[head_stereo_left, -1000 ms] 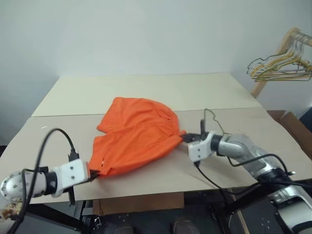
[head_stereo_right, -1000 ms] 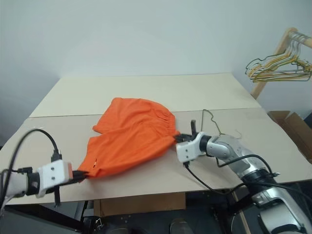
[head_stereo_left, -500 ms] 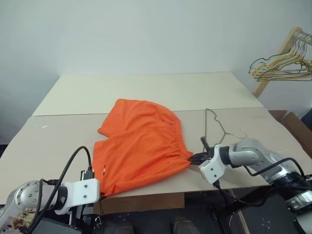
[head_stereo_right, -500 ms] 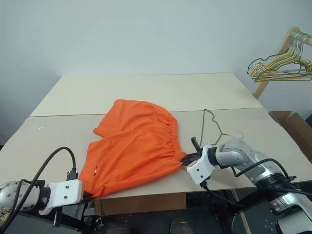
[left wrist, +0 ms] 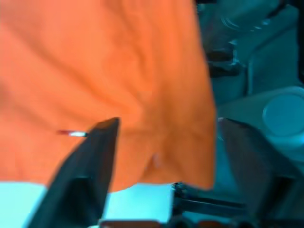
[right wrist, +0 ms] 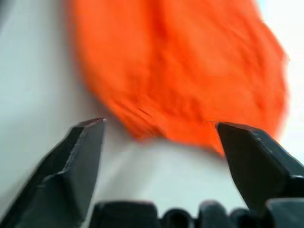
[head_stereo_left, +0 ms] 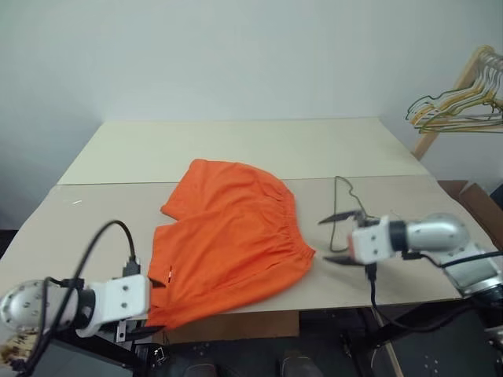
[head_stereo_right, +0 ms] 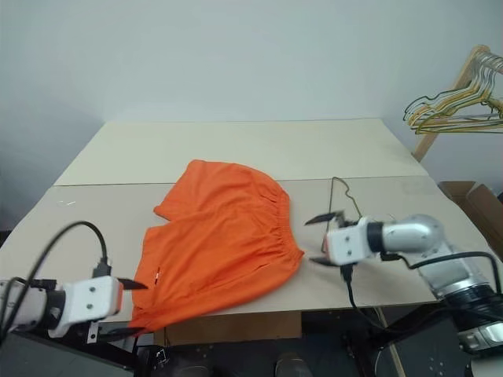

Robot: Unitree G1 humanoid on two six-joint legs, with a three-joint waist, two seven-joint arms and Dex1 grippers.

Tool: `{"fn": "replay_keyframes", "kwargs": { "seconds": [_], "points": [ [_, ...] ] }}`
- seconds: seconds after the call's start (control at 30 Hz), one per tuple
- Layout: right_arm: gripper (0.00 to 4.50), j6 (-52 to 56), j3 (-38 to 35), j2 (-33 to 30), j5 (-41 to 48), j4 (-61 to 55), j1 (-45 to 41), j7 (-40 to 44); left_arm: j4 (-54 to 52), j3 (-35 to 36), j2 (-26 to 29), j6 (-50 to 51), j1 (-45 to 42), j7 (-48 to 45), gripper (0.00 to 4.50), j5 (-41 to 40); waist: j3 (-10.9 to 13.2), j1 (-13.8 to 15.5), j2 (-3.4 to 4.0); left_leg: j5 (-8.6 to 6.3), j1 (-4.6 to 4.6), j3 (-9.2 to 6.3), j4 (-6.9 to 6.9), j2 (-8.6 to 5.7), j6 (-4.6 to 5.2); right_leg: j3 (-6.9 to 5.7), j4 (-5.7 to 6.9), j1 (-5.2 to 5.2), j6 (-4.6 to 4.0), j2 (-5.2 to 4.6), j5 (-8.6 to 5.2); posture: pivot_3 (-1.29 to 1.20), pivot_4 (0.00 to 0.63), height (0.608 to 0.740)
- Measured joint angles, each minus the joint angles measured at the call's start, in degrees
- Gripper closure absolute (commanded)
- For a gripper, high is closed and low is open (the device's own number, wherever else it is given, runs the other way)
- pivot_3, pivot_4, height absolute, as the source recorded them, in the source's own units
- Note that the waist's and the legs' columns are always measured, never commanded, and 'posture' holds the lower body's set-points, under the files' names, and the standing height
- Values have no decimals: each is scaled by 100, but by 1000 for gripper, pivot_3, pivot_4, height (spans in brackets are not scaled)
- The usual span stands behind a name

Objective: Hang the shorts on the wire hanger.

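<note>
4 cameras: 2 head eyes, 2 wrists

The 2 eye views look forward and down from the head over the table [head_stereo_left: 236,149], taking in nearly the same scene, the right eye shifted slightly sideways; both share the shorts [head_stereo_left: 228,236], the wire hanger [head_stereo_left: 343,196] and the hanger bunch [head_stereo_left: 456,106]; the left wrist view looks along its open fingers [left wrist: 90,161] close onto orange cloth at the table edge; the right wrist view faces the shorts' waistband from nearby.
</note>
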Motion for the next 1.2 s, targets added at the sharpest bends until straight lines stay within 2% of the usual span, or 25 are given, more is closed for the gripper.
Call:
{"fn": "replay_keyframes", "kwargs": {
  "seconds": [0.13, 0.27, 0.37, 0.43, 0.53, 0.67, 0.93, 1.03, 1.2],
  "points": [
    [350, 1748, -217, 791, -280, 164, -308, -979, 162, -132, -437, 62, -968, 417, 182, -283, -13, 11, -17, 1, -3, -3, 2, 2, -1, 0, 2, -3, -3, 9, 4, -33, 0, 740],
    [350, 4585, -299, 1746, -531, 482, -997, -2062, 219, -612, -1150, 236, -1806, 819, 182, -733, -16, -13, -13, 1, -20, -7, 3, -1, -3, 3, 8, -20, -2, 9, 9, -58, 0, 740],
    [350, 6253, -819, 2619, -463, 680, -1429, -3016, 226, -868, -1596, 358, -2270, 992, 182, -1181, -17, -50, -13, 1, -25, -17, 2, -3, -3, -1, 21, -26, -4, 8, 10, -66, 0, 740],
    [350, 6861, -1152, 3030, -408, 736, -1535, -3540, 223, -933, -1716, 407, -2425, 995, 182, -1515, -17, -68, -11, 0, -29, -18, 2, -4, -3, -2, 21, -28, -3, 7, 10, -77, 0, 740],
    [350, 7271, -1421, 3418, -413, 907, -1607, -4134, 225, -1063, -1666, 502, -2501, 941, 182, -1677, -18, -104, -10, 1, -28, -18, 3, -9, -4, -1, 22, -27, -1, 4, 11, -84, 0, 740],
    [350, 7452, -1426, 3732, -412, 1238, -1635, -4518, 316, -1317, -1466, 414, -2503, 833, 182, -1510, -19, -240, -7, 1, -28, -24, 3, -8, -4, -7, 19, -25, 0, 8, 10, -85, 0, 740],
    [350, 7663, -1441, 3958, -352, 1629, -1739, -4738, 403, -1453, -1352, 227, -2495, 804, 182, -1304, -20, -486, -3, 0, -37, -41, 2, -8, -3, -14, 7, -24, 1, 8, 10, -67, 0, 740],
    [906, 7672, -1439, 3964, -312, 1706, -1781, -4711, 402, -1453, -1351, 218, -2451, 812, 154, -1289, -20, -511, -3, 0, -38, -52, 2, -8, -3, -23, 4, -20, 2, 8, 9, -61, 0, 740],
    [2510, 7687, -1362, 3968, -284, 1776, -1804, -4598, 401, -1476, -1346, 201, -2296, 839, 154, -1210, -24, -501, -4, 0, -37, -59, 2, -9, -3, -33, -1, -12, 2, 7, 9, -52, 0, 740]
  ]
}}
